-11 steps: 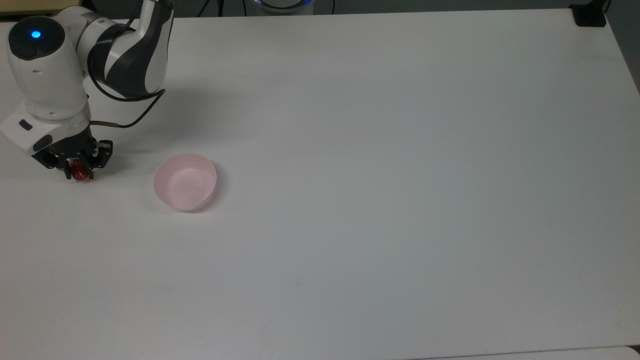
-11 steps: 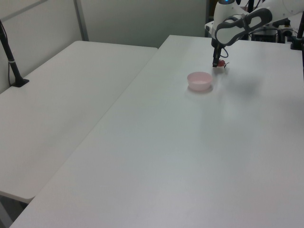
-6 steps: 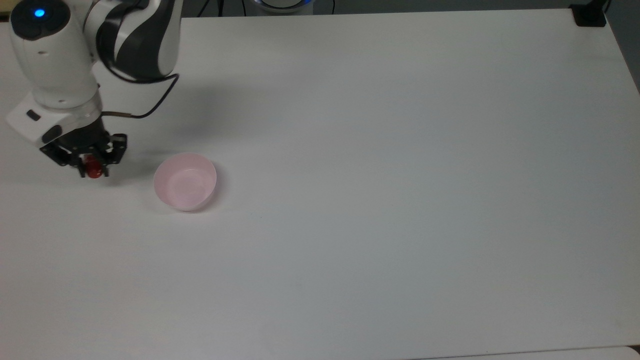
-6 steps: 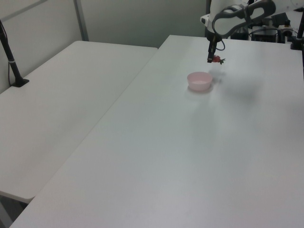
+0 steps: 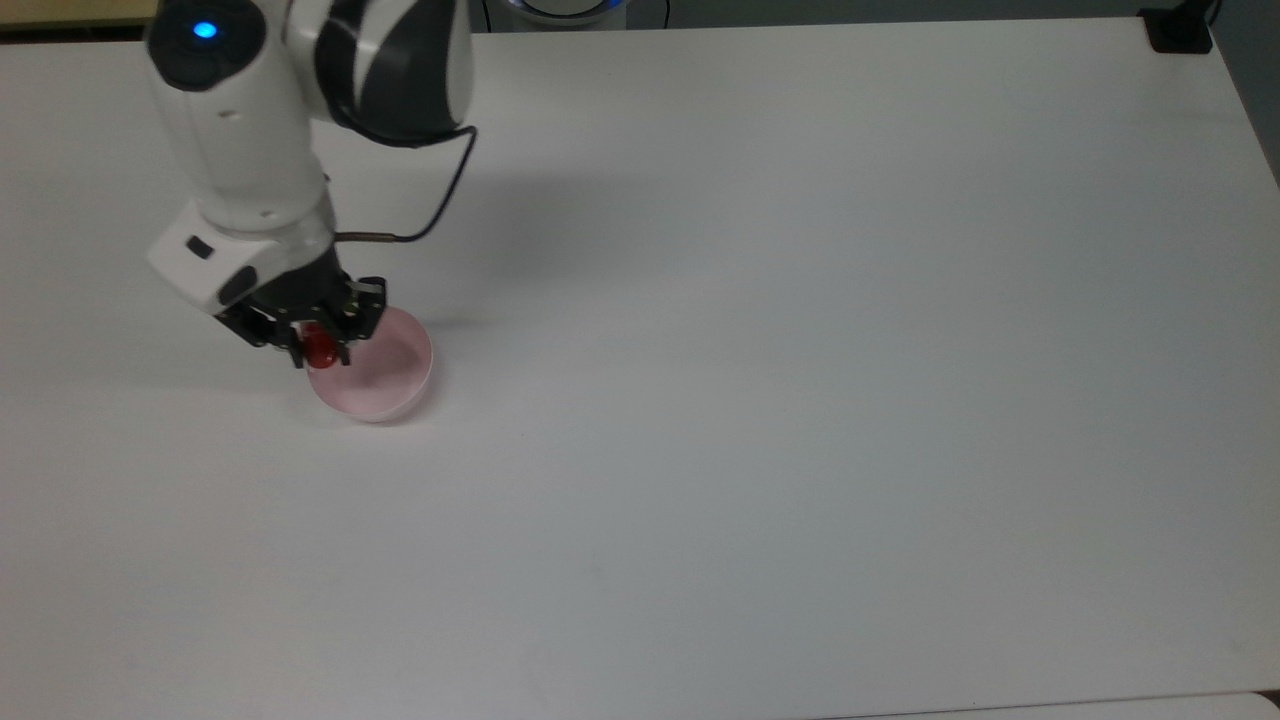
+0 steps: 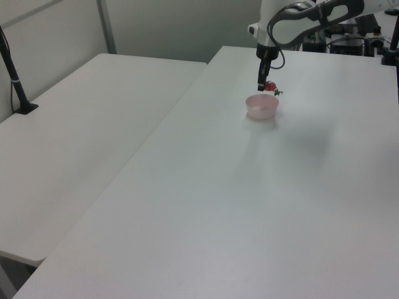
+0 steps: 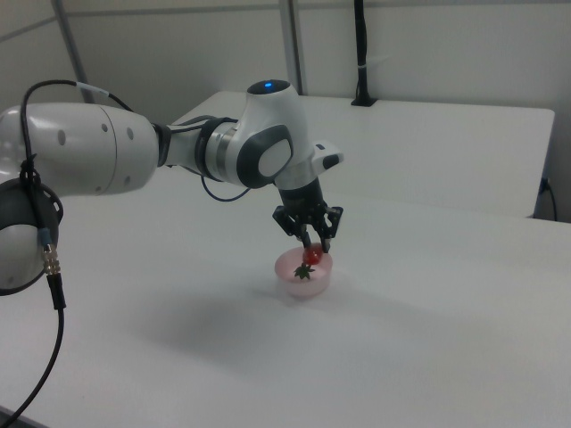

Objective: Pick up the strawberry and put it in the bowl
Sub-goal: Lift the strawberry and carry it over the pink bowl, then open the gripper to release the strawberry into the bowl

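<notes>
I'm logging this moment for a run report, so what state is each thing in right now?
gripper: shut on the strawberry, raised over the bowl's rim.
strawberry: held in the air, leafy cap pointing down, not yet released.
bowl: upright on the table, nothing lying in it.
table: white, carrying the bowl.
</notes>
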Action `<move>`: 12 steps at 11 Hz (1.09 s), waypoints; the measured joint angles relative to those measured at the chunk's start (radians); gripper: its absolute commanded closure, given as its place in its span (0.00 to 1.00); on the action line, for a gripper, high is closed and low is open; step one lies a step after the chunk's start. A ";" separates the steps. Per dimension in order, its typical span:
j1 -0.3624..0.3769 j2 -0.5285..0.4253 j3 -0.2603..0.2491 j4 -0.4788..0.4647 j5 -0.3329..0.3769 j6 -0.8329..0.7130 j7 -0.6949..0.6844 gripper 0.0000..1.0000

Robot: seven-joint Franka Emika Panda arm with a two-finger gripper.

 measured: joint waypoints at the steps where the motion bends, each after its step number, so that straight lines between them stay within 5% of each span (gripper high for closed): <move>1: 0.015 0.004 0.001 -0.001 0.000 0.000 0.032 0.75; 4: 0.034 0.018 0.008 -0.003 0.000 0.000 0.091 0.12; 5: 0.035 0.020 0.009 -0.003 0.000 0.000 0.098 0.05; 12: 0.033 -0.005 0.009 0.008 0.000 -0.030 0.141 0.00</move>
